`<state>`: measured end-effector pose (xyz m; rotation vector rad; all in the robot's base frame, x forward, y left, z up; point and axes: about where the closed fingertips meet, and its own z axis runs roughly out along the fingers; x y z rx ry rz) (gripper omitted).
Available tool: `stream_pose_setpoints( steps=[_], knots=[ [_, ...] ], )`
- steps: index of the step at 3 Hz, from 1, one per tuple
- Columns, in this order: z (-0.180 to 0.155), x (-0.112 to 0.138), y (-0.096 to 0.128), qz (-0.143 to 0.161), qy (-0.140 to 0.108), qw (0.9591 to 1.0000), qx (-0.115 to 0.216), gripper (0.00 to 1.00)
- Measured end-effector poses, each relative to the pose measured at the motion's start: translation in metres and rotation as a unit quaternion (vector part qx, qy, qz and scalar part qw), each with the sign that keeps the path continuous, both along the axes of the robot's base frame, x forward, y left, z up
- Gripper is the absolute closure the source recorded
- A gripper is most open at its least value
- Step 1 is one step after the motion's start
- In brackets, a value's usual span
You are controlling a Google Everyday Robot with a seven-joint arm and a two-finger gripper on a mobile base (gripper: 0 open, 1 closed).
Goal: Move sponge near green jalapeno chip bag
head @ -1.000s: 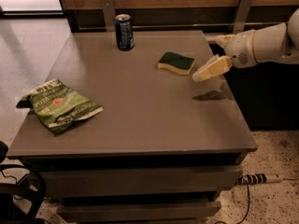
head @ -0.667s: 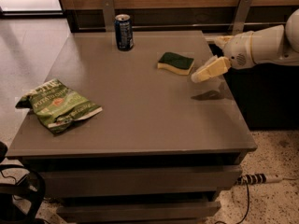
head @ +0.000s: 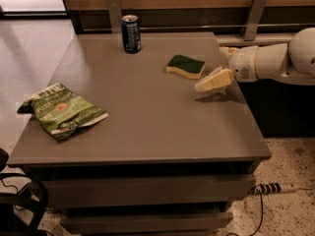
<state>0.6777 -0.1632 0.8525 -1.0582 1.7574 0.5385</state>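
Observation:
The sponge [head: 185,66], dark green on top with pale yellow foam below, lies flat on the grey table [head: 147,112] right of the middle towards the back. The green jalapeno chip bag [head: 61,110], crumpled with white lettering, lies near the table's left edge. My gripper [head: 212,80] comes in from the right on a white arm [head: 275,62] and hovers just above the table, a short way to the right and front of the sponge, not touching it. Its pale fingertip [head: 214,79] points left.
A blue soda can [head: 131,33] stands upright at the back of the table, left of the sponge. A wooden wall with two metal brackets runs behind. A power strip [head: 273,188] and cable lie on the floor at the lower right.

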Motion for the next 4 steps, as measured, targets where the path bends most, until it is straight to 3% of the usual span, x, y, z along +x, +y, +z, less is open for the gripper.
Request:
stream_pose_setpoints(
  steps=[2,3,4],
  knots=[
    [-0.018,0.014,0.027,0.015,-0.016,0.9977,0.064,0.00],
    [-0.018,0.024,0.039,0.029,-0.018,0.9967,0.074,0.00],
    [-0.038,0.039,0.050,0.035,0.004,0.9951,0.093,0.26]
  ],
)
